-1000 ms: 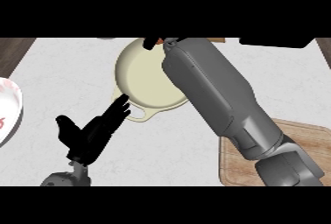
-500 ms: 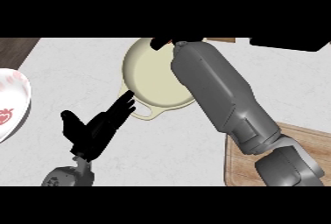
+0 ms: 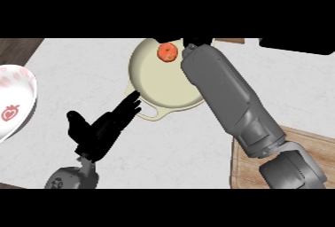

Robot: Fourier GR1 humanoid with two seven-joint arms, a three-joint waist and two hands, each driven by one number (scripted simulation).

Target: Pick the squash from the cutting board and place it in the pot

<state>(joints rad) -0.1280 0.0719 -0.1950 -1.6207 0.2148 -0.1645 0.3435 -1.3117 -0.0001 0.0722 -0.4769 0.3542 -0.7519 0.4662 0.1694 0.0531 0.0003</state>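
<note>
The cream pot point(image 3: 157, 84) stands at the back of the counter, one handle pointing toward me. An orange-red squash point(image 3: 168, 52) shows inside it, near its far rim. My right forearm point(image 3: 226, 97) reaches from the lower right across the pot's right side. Only a dark bit of the right hand point(image 3: 196, 42) shows at the top, just right of the squash, and not touching it as far as I can see. My left hand point(image 3: 101, 128) is open, fingers straight, their tips close to the pot's near handle. The wooden cutting board point(image 3: 311, 146) lies at the lower right, partly under my right arm.
A white bowl point(image 3: 13, 104) with a strawberry pattern sits at the left edge. A black object point(image 3: 297, 44) stands at the back right. Dark wood point(image 3: 16, 51) shows beyond the counter's back left corner.
The squash, hidden before, now shows inside the pot beside my right hand. The right arm has shifted slightly right. The left hand keeps its pose.
</note>
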